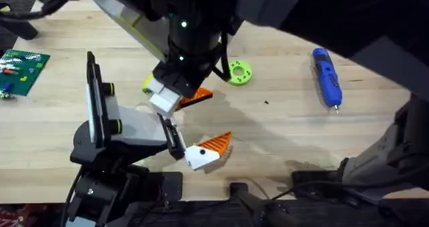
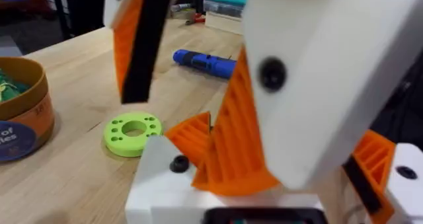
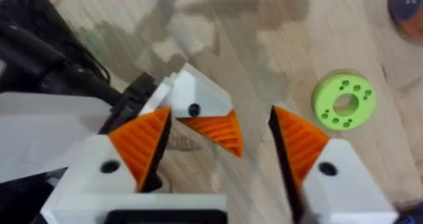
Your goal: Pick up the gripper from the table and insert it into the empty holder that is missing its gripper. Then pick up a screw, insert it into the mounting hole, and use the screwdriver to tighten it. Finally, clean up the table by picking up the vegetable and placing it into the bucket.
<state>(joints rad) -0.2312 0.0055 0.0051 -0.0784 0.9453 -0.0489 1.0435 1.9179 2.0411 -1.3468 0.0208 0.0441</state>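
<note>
The right pincer (image 1: 175,96) reaches in from the dark arm crossing the top of the overhead view and hangs left of centre. Its white fingers with orange pads stand spread and hold nothing. In its own wrist view they straddle one white-and-orange finger of the left pincer (image 1: 204,152), which points toward the middle of the overhead view from the arm at the lower left. The left pincer is also spread and empty. Its two fingers sit at the lower corners of its wrist view, and one finger of the right pincer hangs between them. This interleaving suggests the right arm is lining up on the left arm's finger mount, the part of the job that concerns fitting a finger to its holder, and not on the loose things.

Those things lie untouched on the tabletop (image 1: 288,140). The screwdriver (image 1: 327,76) lies flat at the upper right of the overhead view, its tip toward the lower edge, well apart from both arms, so the screw step looks some way off. A green disc (image 1: 240,73) lies just right of the right pincer. The bucket (image 2: 23,112) stands at the left edge of the left wrist view, near the disc. A yellow scrap (image 1: 146,86) peeks out at the pincer's left and may be the vegetable, though the arm hides most of it. A green circuit board (image 1: 23,69) lies at the far left.
</note>
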